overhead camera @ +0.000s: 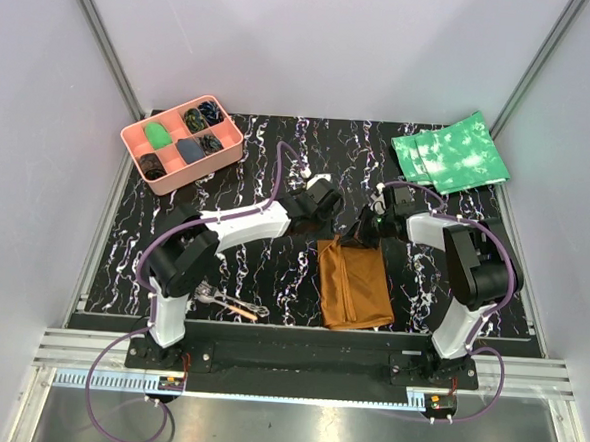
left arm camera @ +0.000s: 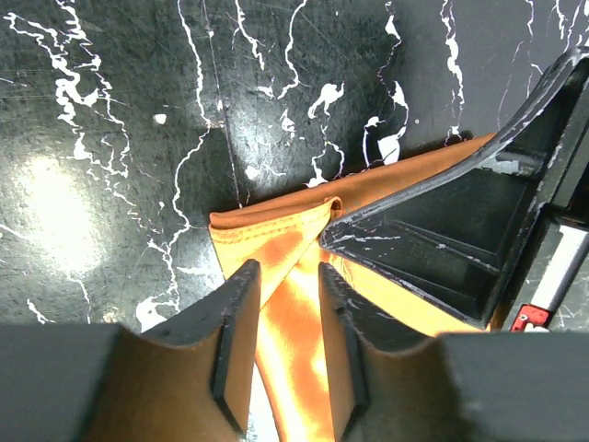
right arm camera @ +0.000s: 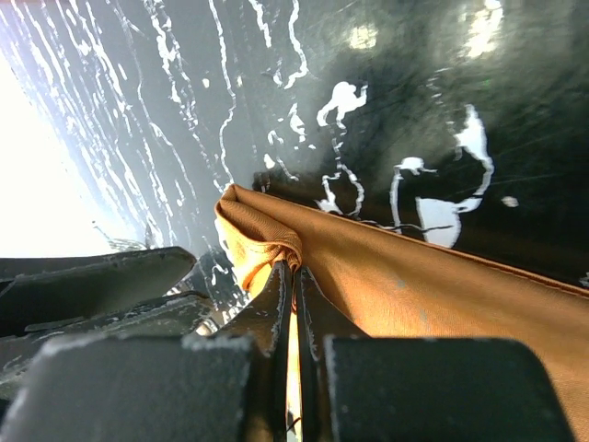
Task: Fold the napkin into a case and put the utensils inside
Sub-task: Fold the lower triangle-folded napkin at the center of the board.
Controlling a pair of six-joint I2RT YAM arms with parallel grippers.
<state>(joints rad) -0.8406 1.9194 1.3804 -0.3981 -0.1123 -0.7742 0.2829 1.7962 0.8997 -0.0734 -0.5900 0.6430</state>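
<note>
Fold part-done: napkin (overhead camera: 353,285) lies as a narrow oblong trailing behind both grippers, right gripper (right arm camera: 293,267) clamped on its far corner, left gripper (left arm camera: 287,269) straddling a cloth ridge, grip unclear; utensils (overhead camera: 232,304) well behind left gripper, not yet inserted.

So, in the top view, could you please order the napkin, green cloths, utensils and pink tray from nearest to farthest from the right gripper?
1. napkin: centre, its far edge pinched by the right gripper.
2. green cloths: far right corner.
3. utensils: near left.
4. pink tray: far left.
</note>
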